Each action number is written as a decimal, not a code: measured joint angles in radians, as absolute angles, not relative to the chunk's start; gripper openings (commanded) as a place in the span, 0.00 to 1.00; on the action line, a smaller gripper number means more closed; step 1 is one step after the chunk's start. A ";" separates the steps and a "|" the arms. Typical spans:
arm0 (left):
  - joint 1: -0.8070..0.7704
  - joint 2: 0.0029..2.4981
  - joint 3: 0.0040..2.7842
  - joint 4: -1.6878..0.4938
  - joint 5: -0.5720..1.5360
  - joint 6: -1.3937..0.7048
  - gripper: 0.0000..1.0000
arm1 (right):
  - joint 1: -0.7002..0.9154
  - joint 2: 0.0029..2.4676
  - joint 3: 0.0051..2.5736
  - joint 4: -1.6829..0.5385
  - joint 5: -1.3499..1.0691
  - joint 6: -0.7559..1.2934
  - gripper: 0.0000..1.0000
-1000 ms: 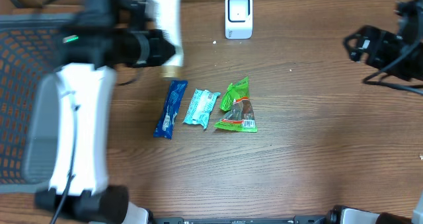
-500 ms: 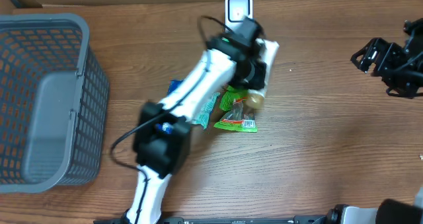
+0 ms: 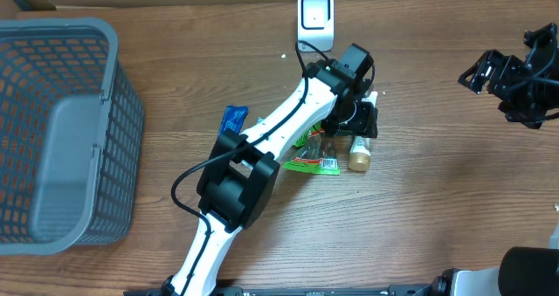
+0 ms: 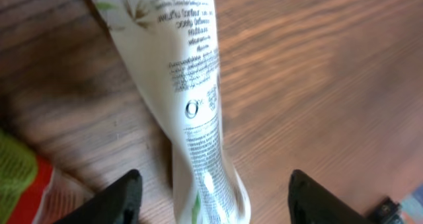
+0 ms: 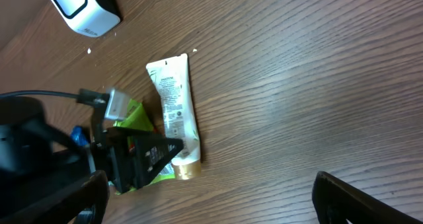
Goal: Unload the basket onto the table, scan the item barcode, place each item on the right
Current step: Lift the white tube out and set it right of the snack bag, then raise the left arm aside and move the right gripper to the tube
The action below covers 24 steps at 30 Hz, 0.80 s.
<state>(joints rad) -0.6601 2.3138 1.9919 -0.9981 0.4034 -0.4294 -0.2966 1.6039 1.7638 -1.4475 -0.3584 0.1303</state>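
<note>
A white tube [image 4: 195,105] printed with small text is seen lying on a wooden table [image 4: 317,72], running from the top down between the dark fingertips [image 4: 122,197] of the left gripper [image 4: 215,201]. The jaws are spread, clear of it on both sides. A green and red packet [image 4: 20,178] is glimpsed at the lower left edge.
</note>
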 measured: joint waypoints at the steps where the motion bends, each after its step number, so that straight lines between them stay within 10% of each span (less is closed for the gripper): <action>1: -0.658 2.314 2.027 -1.034 0.408 -0.420 0.64 | -0.297 1.604 1.764 -1.447 -0.358 0.131 1.00; 13: -0.440 2.306 2.606 -1.449 0.393 -0.311 0.63 | -0.268 1.604 1.721 -1.407 -0.362 0.130 0.99; 15: -0.372 2.299 2.682 -1.514 0.362 -0.306 0.59 | -0.241 1.604 1.654 -1.358 -0.376 0.124 0.65; 18: -0.299 2.292 2.722 -1.559 0.325 -0.301 0.52 | -0.207 1.604 1.569 -1.282 -0.405 0.130 0.50; 22: -0.237 2.289 2.722 -1.605 0.258 -0.295 0.08 | -0.136 1.607 1.422 -1.086 -0.472 0.133 0.31; 24: -0.229 2.289 2.722 -1.633 0.224 -0.286 0.04 | -0.095 1.613 1.357 -0.987 -0.506 0.130 0.29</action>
<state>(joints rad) -0.2287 2.2890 2.7224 -1.6329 0.2237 -0.2859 -0.0952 1.6135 1.3567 -0.9871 -0.5056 0.1303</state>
